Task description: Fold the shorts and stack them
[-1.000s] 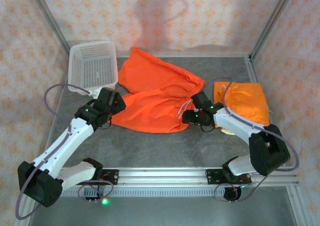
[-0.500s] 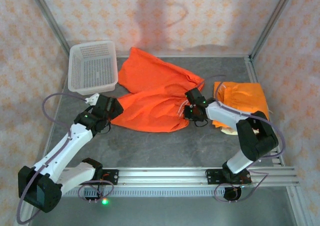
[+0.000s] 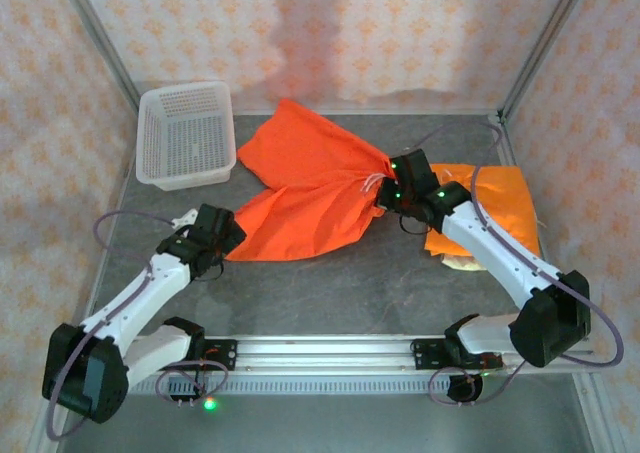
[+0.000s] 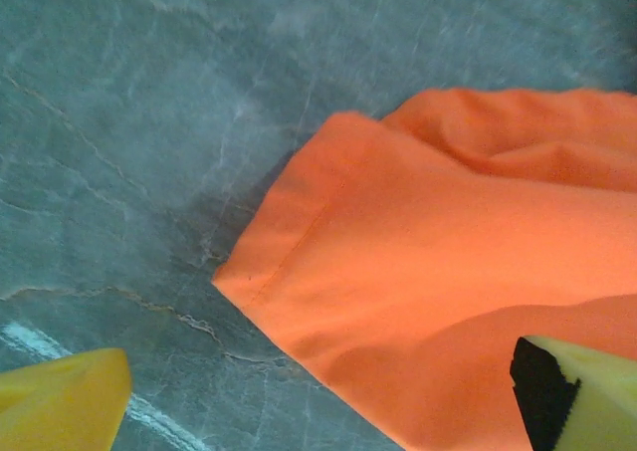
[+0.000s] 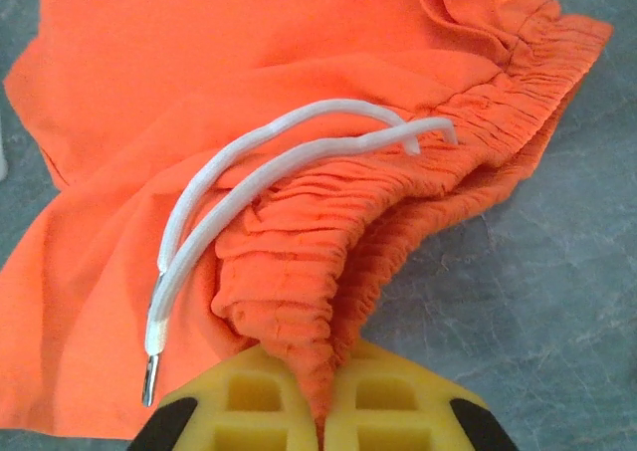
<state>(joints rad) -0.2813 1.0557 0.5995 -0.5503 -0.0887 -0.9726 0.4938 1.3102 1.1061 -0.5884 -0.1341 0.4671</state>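
Observation:
Bright orange shorts (image 3: 310,188) lie spread across the middle of the table. My right gripper (image 3: 386,189) is shut on their gathered waistband (image 5: 328,262), and the white drawstring (image 5: 249,172) hangs loose beside it. The yellow fingers (image 5: 249,411) of that gripper (image 5: 320,421) pinch the bunched elastic between them. At the shorts' near left corner my left gripper (image 3: 226,235) stands open. In the left wrist view that gripper (image 4: 318,411) straddles the leg hem (image 4: 299,262), one fingertip (image 4: 60,406) over bare table. A second, folded pair of orange shorts (image 3: 495,208) lies at the right on a beige piece (image 3: 455,263).
A white mesh basket (image 3: 185,133) stands at the back left, beside the spread shorts. The grey table (image 3: 340,283) is bare between the shorts and the rail at the front. Metal frame posts and patterned walls close in the sides and back.
My right gripper has shut on the waistband and pulled it toward the back right, bunching the shorts. The left gripper has drifted a little nearer along the hem and stays open.

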